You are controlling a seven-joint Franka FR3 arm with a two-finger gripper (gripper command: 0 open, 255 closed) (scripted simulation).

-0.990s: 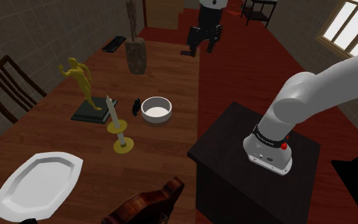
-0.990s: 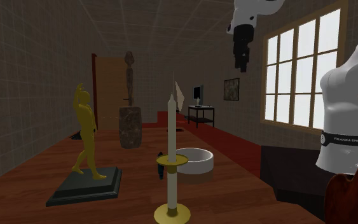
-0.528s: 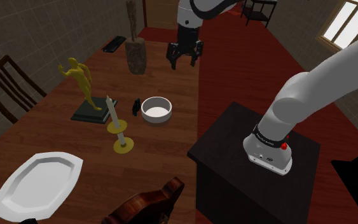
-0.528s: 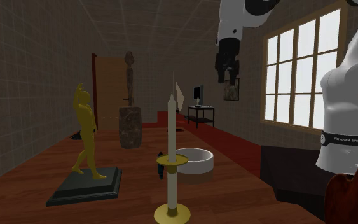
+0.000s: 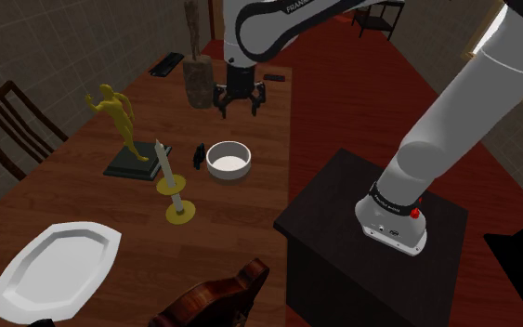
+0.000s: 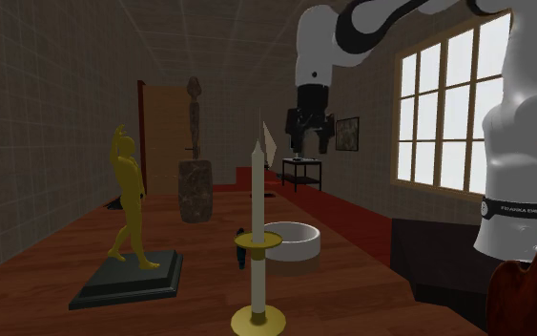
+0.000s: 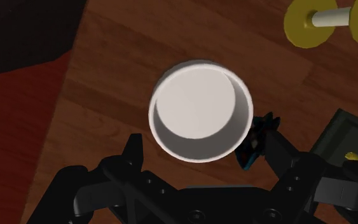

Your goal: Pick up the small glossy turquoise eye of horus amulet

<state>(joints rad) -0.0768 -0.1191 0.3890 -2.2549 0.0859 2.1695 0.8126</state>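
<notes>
The amulet (image 5: 199,155) is a small dark piece with turquoise glints, standing on the wooden table (image 5: 73,200) against the side of a white bowl (image 5: 228,159). In the wrist view the amulet (image 7: 254,145) lies between the bowl (image 7: 199,109) and the dark base of a figurine, close to one fingertip (image 7: 278,147). My gripper (image 5: 240,100) hangs open in the air above the table, beyond the bowl and well above the amulet. The second exterior view shows the gripper (image 6: 308,143) high over the bowl (image 6: 290,241). Nothing is between the fingers of the gripper (image 7: 204,143).
A yellow figurine (image 5: 115,116) on a dark base stands beside the amulet. A yellow candlestick (image 5: 171,181) with a white candle rises near the bowl. A tall wooden sculpture (image 5: 197,79) stands close to the gripper. A white plate (image 5: 55,265) lies nearer the camera, by the chair (image 5: 4,121).
The arm has swung down and toward the shoulder view's left, bringing the open gripper from higher up by the table's right edge to well above the table near the bowl.
</notes>
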